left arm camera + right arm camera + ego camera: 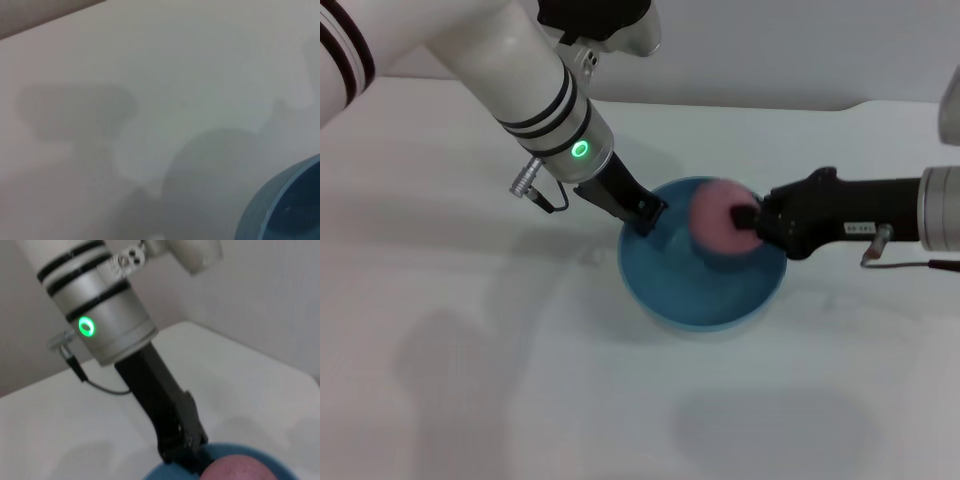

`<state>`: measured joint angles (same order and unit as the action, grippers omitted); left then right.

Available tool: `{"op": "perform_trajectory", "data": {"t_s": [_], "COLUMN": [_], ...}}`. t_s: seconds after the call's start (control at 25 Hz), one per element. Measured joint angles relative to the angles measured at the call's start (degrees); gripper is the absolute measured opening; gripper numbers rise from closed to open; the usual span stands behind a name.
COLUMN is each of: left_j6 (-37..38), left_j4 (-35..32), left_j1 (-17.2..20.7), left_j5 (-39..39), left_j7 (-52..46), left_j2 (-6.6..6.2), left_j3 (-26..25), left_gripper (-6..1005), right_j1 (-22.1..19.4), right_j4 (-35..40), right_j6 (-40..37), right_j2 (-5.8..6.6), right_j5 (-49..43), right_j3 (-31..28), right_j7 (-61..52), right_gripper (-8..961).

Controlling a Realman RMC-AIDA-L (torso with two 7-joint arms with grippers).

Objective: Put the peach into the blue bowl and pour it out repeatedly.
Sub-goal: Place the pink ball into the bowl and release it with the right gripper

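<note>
Head view: I see the right gripper [748, 218] reaching in from the right, its fingers closed on the peach [718, 218] and holding it just above the interior of the blue bowl [665, 290]. The peach sits at the tip of that gripper, over the bowl's far half, and I cannot tell whether it touches the inner wall.

The left gripper [645, 215] comes down from the upper left and meets the bowl's far-left rim. It appears clamped on the rim, though I cannot make out the fingers clearly.

Right wrist view: the left gripper [187, 447] descends onto the rim of the blue bowl [165, 471], with the peach [240, 469] just beside it at the frame's lower edge.

Left wrist view: only an arc of the blue bowl [260, 210] shows in one corner, the rest being bare table [150, 75] crossed by shadows.

Contents: apart from the held peach, I see nothing inside the bowl.

Surroundings: the white table [470, 380] extends broadly to the near side and to the left of the bowl. Its far edge runs behind both arms, well apart from the bowl.
</note>
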<state>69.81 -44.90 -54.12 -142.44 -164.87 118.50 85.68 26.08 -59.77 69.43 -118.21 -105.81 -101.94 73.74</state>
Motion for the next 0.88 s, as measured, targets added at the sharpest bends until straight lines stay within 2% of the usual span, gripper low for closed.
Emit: {"op": "perform_trajectory", "data": {"t_s": [0.48,0.68,0.84,0.88], "left_j6": [0.2,-0.3,-0.3,-0.3], "left_j4": [0.2,0.3,0.3,0.3], "left_j1": [-1.3,-1.3,-1.2,-1.3], "left_j5": [-0.4,-0.4,-0.4,-0.4], "left_j7": [0.0,0.0,0.0,0.0], "left_j2": [-0.26,-0.25,-0.30,-0.30], "left_j3": [0.5,0.5,0.5,0.6], "left_gripper": [9,12,14,15], "right_j1": [0.2,0.1,-0.5,-0.5], "right_j4": [2.2,1.9,1.4,1.4], "right_j6": [0.0,0.4,0.3,0.3], "right_j2": [-0.08,-0.12,-0.17,-0.17], "right_j5": [0.1,1.6,2.2,2.2], "right_j3": [-1.9,-3.2,-5.9,-5.9], "right_j7": [-2.3,-2.0,-1.6,-1.6], "right_gripper": [101,322,453,453]}}
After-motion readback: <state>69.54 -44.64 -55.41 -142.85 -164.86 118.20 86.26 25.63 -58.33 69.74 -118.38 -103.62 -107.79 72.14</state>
